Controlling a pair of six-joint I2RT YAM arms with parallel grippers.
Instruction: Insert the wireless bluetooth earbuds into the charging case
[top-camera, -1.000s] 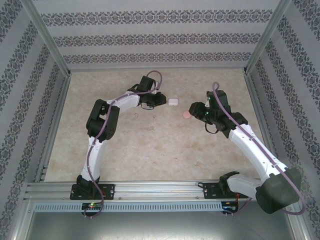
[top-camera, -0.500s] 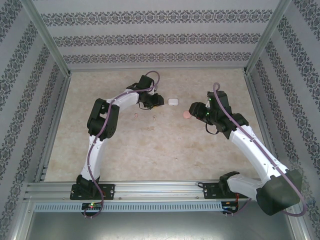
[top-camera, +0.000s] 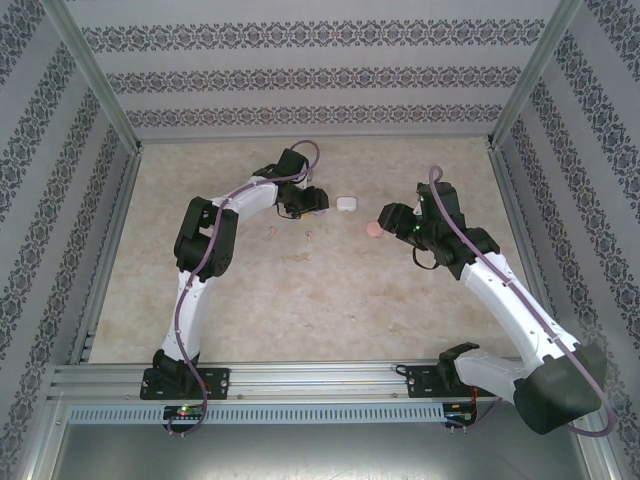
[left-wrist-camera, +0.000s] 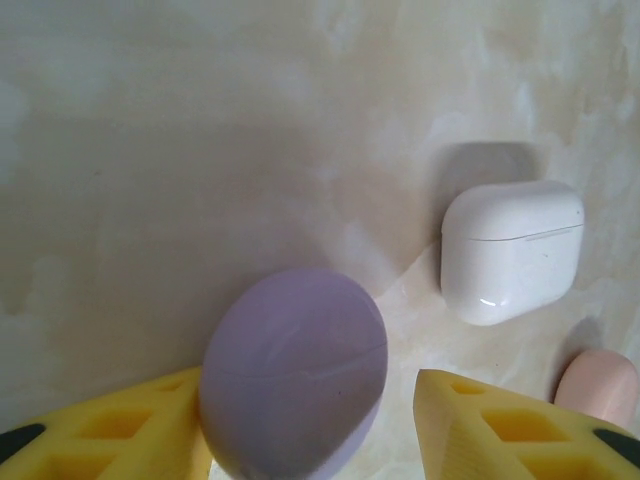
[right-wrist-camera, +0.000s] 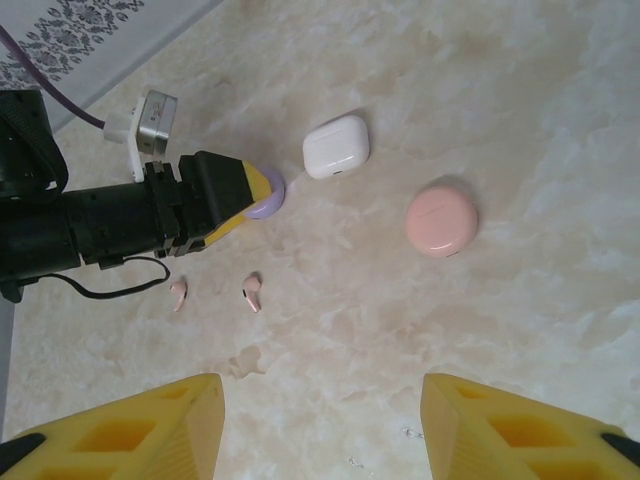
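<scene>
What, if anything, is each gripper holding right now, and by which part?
Nothing is clamped. The left gripper has its jaws either side of the purple charging case, with one finger clear of its side. The right gripper is open above the table.

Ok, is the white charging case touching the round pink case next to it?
Apart. The right wrist view shows a plain strip of bare tabletop between the white charging case and the round pink case.

An evenly lit, beige marbled surface (top-camera: 330, 300) is enclosed at nine, twelve and three o'clock by pale wallpaper (top-camera: 320, 85) with dark floral bands, with an aluminium rail (top-camera: 300, 376) at six o'clock.
</scene>
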